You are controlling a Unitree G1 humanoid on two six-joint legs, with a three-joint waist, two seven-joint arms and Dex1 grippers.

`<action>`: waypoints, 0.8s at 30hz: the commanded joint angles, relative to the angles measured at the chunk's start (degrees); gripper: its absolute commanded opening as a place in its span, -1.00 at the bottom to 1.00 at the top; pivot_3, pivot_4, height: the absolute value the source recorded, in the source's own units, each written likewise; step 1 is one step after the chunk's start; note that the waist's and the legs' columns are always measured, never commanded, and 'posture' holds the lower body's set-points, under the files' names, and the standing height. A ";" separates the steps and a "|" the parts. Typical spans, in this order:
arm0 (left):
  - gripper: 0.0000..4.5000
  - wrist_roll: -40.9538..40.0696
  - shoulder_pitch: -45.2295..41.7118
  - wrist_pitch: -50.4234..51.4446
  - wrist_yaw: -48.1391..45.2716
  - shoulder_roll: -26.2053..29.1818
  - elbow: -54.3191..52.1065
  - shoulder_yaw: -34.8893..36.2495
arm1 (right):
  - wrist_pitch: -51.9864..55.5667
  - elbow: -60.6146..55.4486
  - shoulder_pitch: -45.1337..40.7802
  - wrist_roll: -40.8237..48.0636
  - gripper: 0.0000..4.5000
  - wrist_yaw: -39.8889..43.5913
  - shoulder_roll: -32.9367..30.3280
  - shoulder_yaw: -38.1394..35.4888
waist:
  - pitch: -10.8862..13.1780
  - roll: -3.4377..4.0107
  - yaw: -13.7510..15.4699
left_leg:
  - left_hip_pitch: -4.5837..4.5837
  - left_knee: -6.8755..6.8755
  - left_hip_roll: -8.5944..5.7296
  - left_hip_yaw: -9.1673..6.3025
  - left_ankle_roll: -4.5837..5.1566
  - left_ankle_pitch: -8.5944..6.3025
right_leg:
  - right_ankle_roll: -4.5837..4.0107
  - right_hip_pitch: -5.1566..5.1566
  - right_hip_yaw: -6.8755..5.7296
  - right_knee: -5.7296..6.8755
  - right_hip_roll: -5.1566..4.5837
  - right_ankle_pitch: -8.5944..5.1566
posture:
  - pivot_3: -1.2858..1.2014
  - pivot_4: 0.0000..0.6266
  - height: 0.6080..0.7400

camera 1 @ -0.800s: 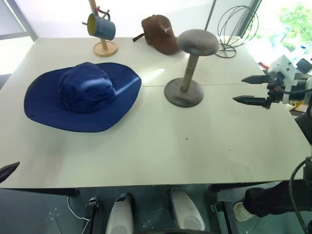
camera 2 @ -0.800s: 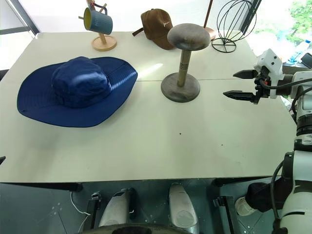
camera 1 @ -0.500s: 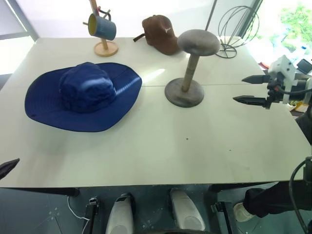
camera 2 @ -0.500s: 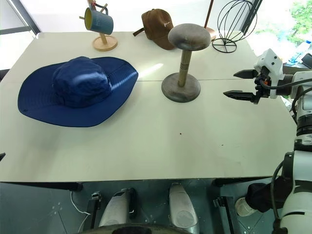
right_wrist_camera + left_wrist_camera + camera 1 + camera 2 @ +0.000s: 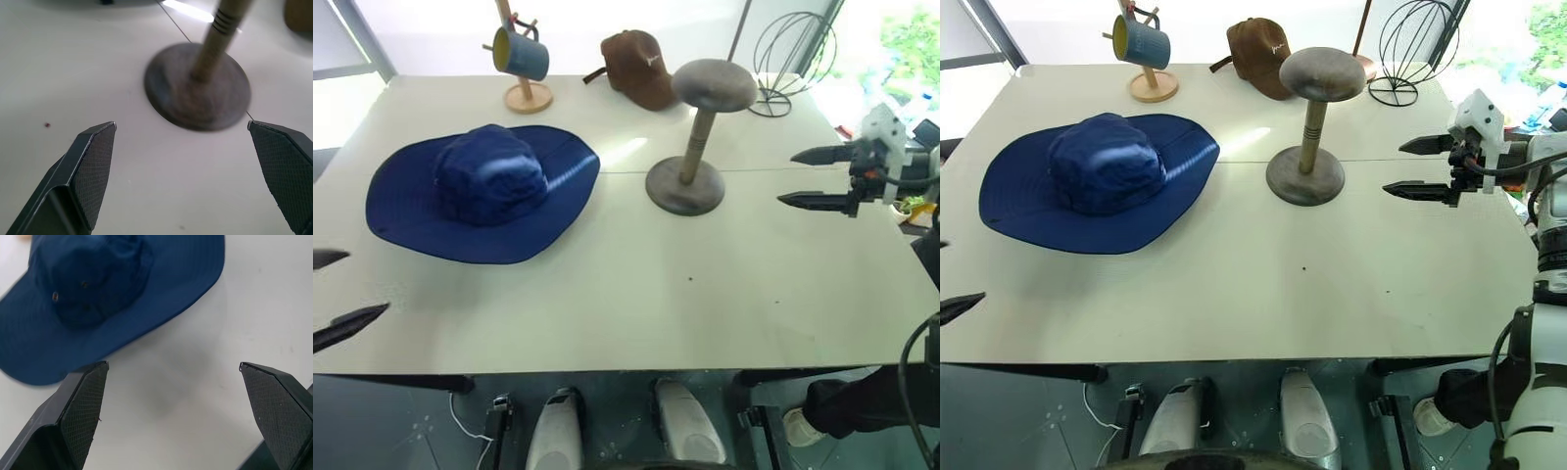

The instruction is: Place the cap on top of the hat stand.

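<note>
With both my left gripper (image 5: 171,377) and right gripper (image 5: 1412,166) spread empty, I'd pinch the soft, light, floppy navy-blue fabric sun hat (image 5: 484,191), lying far-left on the table, by its brim.

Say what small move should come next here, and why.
Probably the left gripper should reach forward to the blue hat's near brim: it is open, empty and closest, the hat lies flat on the table, and the hat stand is bare.
</note>
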 commanded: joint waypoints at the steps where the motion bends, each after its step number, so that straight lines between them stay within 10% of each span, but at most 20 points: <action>1: 1.00 1.37 -7.93 -5.40 -0.45 6.54 2.75 -8.72 | 6.05 -11.78 1.17 5.35 0.96 2.73 -1.52 -1.95 | 0.00 0.01 0.10 | -0.01 0.03 0.00 -0.01 0.00 0.00 | 0.00 0.00 0.00 0.02 0.01 0.00 | 0.03 -0.52 0.97; 9: 1.00 11.53 -23.78 -22.66 -1.89 11.43 12.59 -32.59 | 17.62 -32.26 9.29 13.26 0.96 0.59 -4.67 -5.73 | 0.05 0.09 -0.09 | -0.03 -0.07 0.05 0.01 0.02 0.00 | 0.09 -0.08 0.00 0.09 0.07 0.02 | 0.03 -0.52 0.97; 24: 1.00 32.28 -41.62 -45.42 4.13 4.84 26.51 -56.06 | 27.46 -45.81 16.90 21.97 0.96 -9.34 -7.60 -13.92 | 0.05 0.09 0.13 | -0.06 0.16 0.07 0.00 0.03 0.01 | 0.13 -0.01 0.00 0.18 0.08 0.04 | 0.03 -0.52 0.97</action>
